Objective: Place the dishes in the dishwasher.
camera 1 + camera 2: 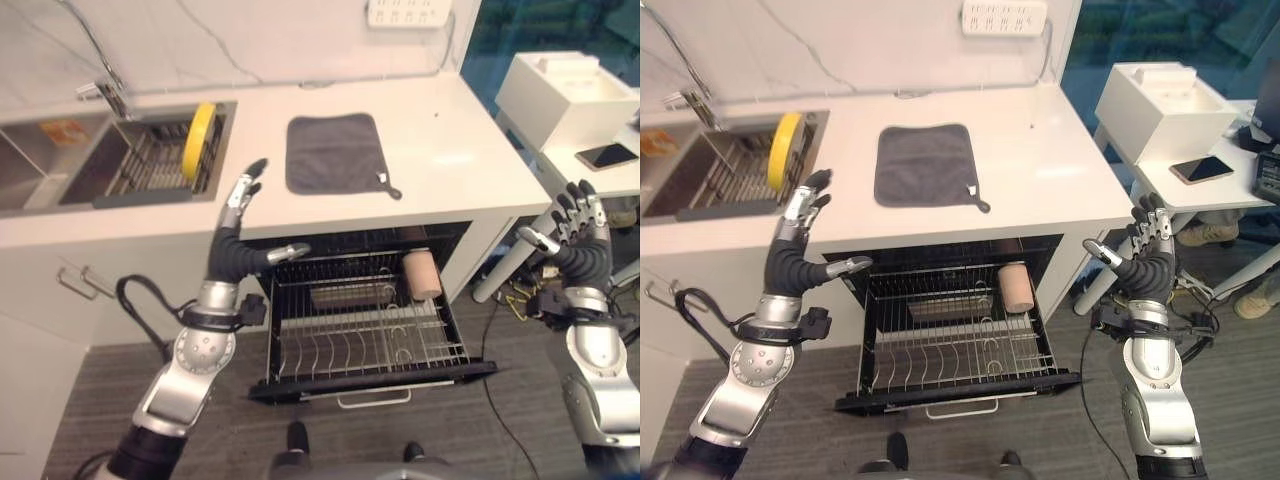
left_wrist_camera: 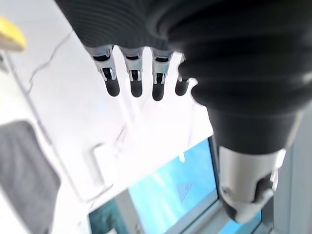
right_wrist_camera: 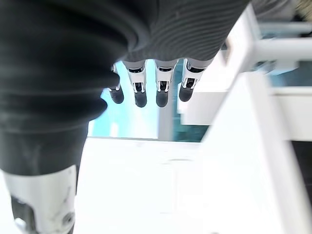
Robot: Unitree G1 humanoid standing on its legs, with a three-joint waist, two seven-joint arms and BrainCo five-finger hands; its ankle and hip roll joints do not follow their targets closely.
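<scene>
The left hand (image 1: 238, 232) is hovering in front of the counter edge, fingers extended and thumb spread, holding nothing. The right hand (image 1: 1148, 252) is hanging raised to the right of the dishwasher rack (image 1: 360, 330), fingers likewise straight and empty. A yellow plate (image 1: 198, 140) is standing on edge in the sink rack (image 1: 150, 165). A beige cup (image 1: 421, 274) is lying in the pulled-out dishwasher rack. A grey cloth (image 1: 335, 152) is lying flat on the counter (image 1: 450, 140).

Plate (image 1: 199, 141) standing on edge in sink rack (image 1: 150, 165), left on the table (image 1: 450, 150). Cloth (image 1: 335, 152) lying right of the sink. Below it, dishwasher rack (image 1: 360, 335) sitting pulled out, cup (image 1: 421, 274) lying in its right rear.
</scene>
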